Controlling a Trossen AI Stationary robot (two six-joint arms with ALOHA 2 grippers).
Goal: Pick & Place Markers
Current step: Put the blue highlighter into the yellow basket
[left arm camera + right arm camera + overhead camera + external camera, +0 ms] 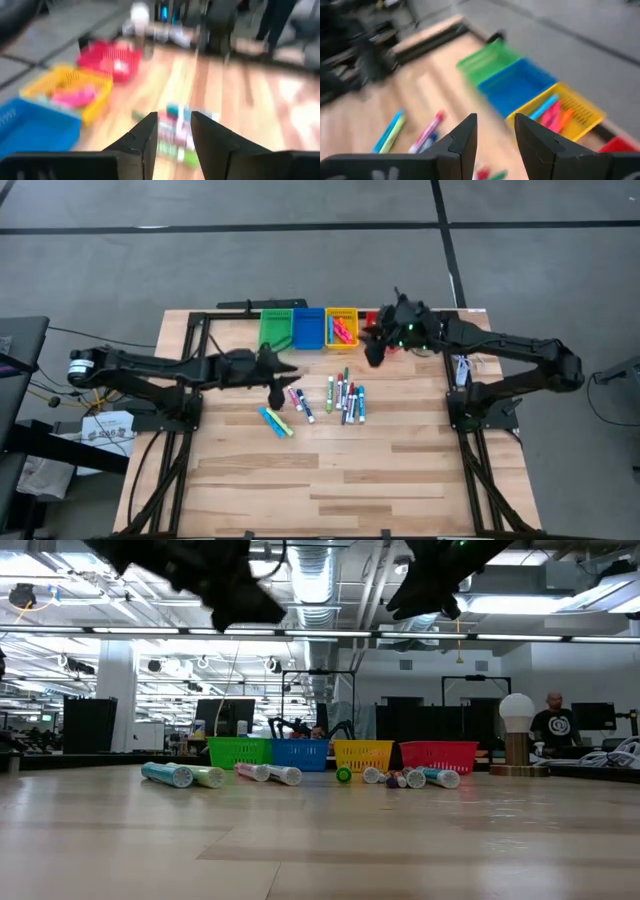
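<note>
Fingers (145,140) parted above markers (345,397), long axes toward bins (308,328).

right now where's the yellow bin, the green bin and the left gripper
yellow bin (342,313): high view, on its far rim.
green bin (240,752): low view, on its front wall.
left gripper (173,134): left wrist view, midway between its open fingertips.

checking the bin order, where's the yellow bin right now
In the high view the yellow bin sits at the table's far edge, between the blue bin and the right gripper, holding pink markers.
</note>
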